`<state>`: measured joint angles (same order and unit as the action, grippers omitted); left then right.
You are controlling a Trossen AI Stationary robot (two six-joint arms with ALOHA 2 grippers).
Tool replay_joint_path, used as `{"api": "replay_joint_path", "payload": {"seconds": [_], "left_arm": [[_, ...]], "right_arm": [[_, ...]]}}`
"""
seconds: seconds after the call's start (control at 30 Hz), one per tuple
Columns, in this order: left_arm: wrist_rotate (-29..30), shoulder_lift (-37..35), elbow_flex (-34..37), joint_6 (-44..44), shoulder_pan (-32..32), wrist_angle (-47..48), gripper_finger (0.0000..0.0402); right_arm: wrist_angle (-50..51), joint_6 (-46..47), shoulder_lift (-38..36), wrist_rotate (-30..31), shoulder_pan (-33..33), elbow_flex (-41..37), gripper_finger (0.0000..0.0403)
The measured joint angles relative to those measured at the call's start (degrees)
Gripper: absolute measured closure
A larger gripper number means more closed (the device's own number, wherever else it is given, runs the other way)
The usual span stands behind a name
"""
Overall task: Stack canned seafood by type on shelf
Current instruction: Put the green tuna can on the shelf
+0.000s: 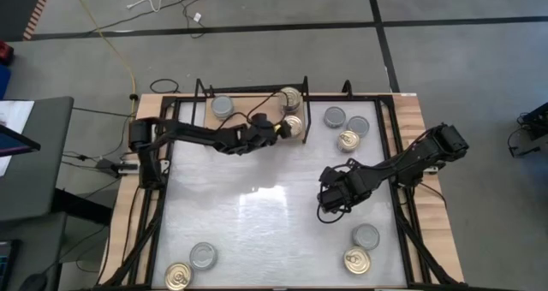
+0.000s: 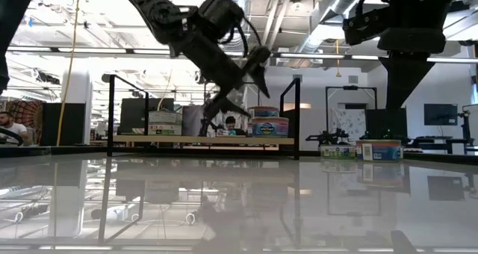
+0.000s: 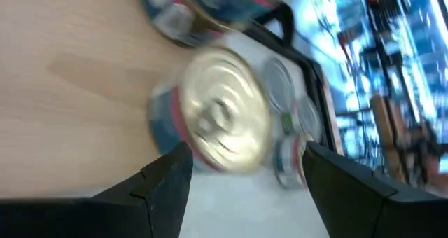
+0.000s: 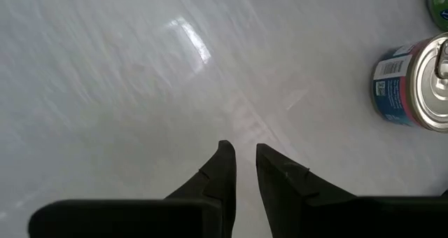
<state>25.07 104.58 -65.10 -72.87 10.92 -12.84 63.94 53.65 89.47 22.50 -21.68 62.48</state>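
Note:
The shelf [image 1: 248,94] is a light wooden board in a black wire frame at the table's far side. On it stand a stack of two grey-topped cans [image 1: 223,108], a stack of two gold-topped cans [image 1: 291,96] [image 1: 293,124] and a single gold-topped can. My left gripper [image 1: 281,128] hovers open just above and in front of the nearer gold can [image 3: 224,119], which rests on its base on the wood, with the fingers standing apart on either side of it. My right gripper [image 1: 330,212] hangs over the middle of the white table, pointing down, its fingers [image 4: 245,154] a narrow gap apart with nothing between them.
Three cans [image 1: 347,128] stand on the table just right of the shelf. Two more [image 1: 190,265] sit at the near left and two [image 1: 361,248] at the near right. The shelf's black posts [image 2: 297,116] rise beside the left gripper.

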Motion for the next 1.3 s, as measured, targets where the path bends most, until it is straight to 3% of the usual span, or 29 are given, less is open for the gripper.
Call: {"api": "replay_joint_path", "payload": {"seconds": [0.57,0.93,1.3], "left_arm": [[0.7,-17.81,0.15,18.31,-12.92,23.68,0.0143],[6.57,-26.94,13.13,14.95,-27.11,25.37,0.0143],[12.55,-27.78,18.2,7.3,-39.67,27.5,0.0143]], "right_arm": [[-12.84,2.99,0.0,-0.08,0.85,0.0,0.0307],[-13.42,18.74,0.02,-1.62,0.3,3.16,0.0316],[-3.69,22.88,-0.43,-3.29,3.06,6.4,0.0391]]}}
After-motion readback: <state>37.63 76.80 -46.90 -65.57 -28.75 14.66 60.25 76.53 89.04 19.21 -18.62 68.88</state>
